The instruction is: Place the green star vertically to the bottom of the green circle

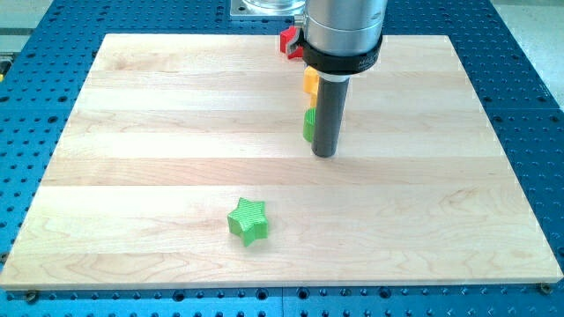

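Note:
A green star [248,220] lies on the wooden board [132,158] near the view's bottom, left of centre. A green block [308,124], presumably the green circle, shows only as a sliver at the left side of my rod; its shape is mostly hidden. My tip [324,154] rests on the board just right of and slightly below that green block. The star is well below and to the left of my tip, far apart from it.
A yellow block [310,82] peeks out left of the rod, just above the green one. A red block [287,40] sits at the board's top edge, partly hidden by the arm. A blue perforated table [529,106] surrounds the board.

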